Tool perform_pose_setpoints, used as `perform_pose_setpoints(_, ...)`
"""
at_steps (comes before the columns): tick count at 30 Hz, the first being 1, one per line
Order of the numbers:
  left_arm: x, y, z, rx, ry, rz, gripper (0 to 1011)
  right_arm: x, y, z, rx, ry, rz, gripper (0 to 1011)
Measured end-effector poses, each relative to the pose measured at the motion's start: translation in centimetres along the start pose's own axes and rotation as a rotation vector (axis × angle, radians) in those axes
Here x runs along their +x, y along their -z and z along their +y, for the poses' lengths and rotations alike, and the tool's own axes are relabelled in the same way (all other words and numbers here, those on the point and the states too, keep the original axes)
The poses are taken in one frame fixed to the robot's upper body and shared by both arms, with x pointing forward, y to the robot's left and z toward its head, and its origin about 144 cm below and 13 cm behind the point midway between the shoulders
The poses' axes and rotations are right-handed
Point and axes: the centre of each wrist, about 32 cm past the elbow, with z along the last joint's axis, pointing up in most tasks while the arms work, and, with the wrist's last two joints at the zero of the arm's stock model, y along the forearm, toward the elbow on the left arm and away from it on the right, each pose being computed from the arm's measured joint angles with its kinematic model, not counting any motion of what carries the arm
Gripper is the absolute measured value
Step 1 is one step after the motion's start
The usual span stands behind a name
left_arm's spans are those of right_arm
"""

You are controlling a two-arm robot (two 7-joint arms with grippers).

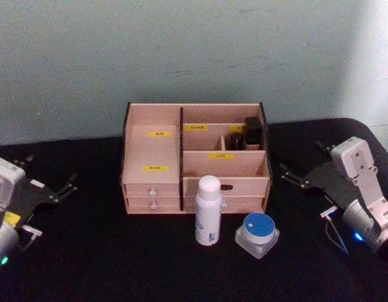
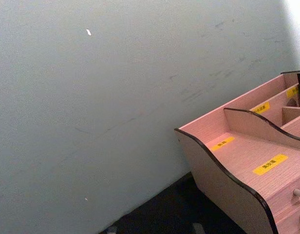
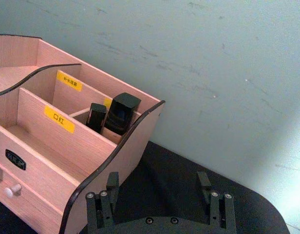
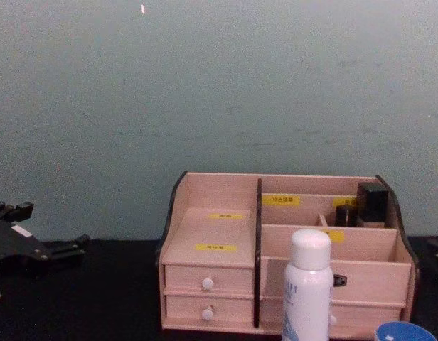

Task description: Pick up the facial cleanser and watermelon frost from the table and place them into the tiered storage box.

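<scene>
Woodgrain on tiered storage box (image 1: pixel 153 116): pale pink boards, dark curved side edges, dark middle divider, stepped open compartments. Yellow labels (image 1: pixel 159 133) on the steps, white-knobbed drawers (image 1: pixel 152 189) low in front, small dark tag (image 3: pixel 15 159) on right drawer face. Set at back of black table (image 1: pixel 118 270), close to matt grey-green wall (image 1: pixel 181 50) with faint scuffs.

Facial cleanser (image 1: pixel 207 211): tall slim white cylinder, smooth, rounded white cap, small blue lettering low on side. Upright on table, just in front of box's right drawers, hiding part of drawer face in chest view. Not in box.

Watermelon frost (image 1: pixel 257 234): squat frosted clear jar, wide round blue lid. On table near cleanser, on robot's right of it and a little nearer the robot, a small gap between. Not in box.

Two dark bottles (image 3: pixel 123 113), blocky black, upright in box's back right compartment, one taller.

Left gripper (image 2: pixel 154 227): black, low over table at robot's far left, well apart from box, fingers spread, nothing held.

Right gripper (image 3: pixel 158 184): black fingers wide apart, empty, over table on robot's right of box, well clear of jar and bottle.
</scene>
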Motion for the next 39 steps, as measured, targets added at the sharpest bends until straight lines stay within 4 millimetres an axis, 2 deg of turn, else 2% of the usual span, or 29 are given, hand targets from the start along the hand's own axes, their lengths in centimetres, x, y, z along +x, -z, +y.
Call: perform_pose_setpoints(39, 0.0, 0.0, 0.0, 0.0, 0.0, 0.0, 1001, 0.0, 0.0, 0.0, 0.0, 0.0, 0.0, 1002)
